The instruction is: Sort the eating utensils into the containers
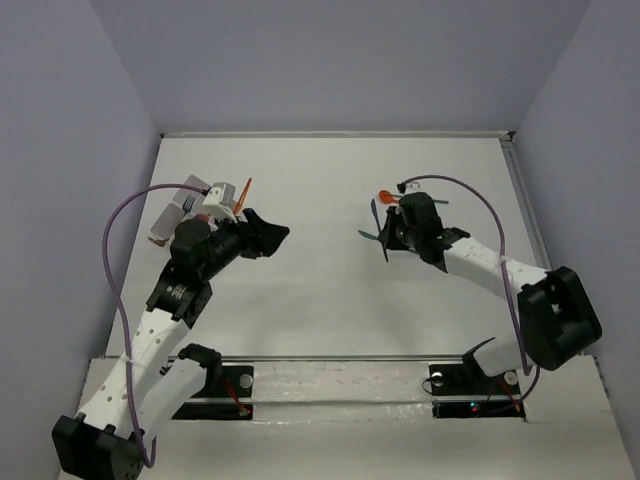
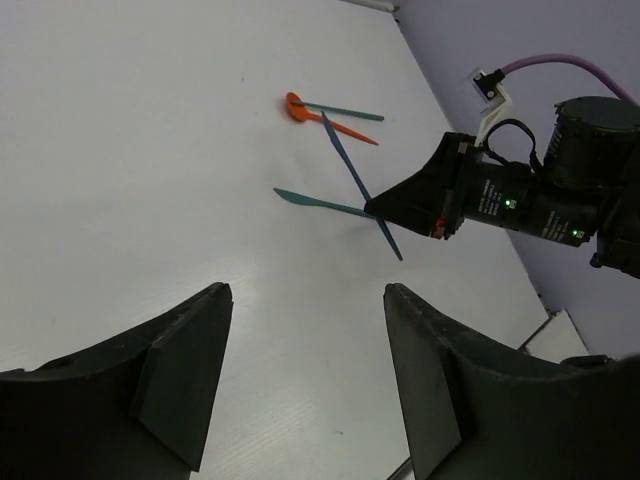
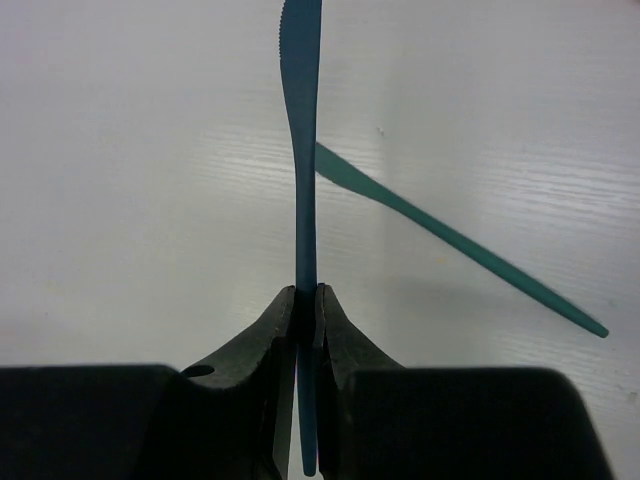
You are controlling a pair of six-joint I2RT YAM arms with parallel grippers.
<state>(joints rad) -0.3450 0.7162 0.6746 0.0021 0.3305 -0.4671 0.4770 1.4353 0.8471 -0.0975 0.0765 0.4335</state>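
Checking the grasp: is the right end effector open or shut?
Shut on the blue knife: right end effector fingers pinch its handle, no gap.

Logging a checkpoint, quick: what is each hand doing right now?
Left hand: open, holding nothing.
Right hand: closed on the blue knife.

Soft, even light from overhead fills the enclosure, leaving the white table (image 1: 330,300) bright and almost shadowless. Up close, the right gripper (image 3: 307,295) is a dark, slightly soft mass, while the blue knife (image 3: 301,150) looks crisp against the pale surface.
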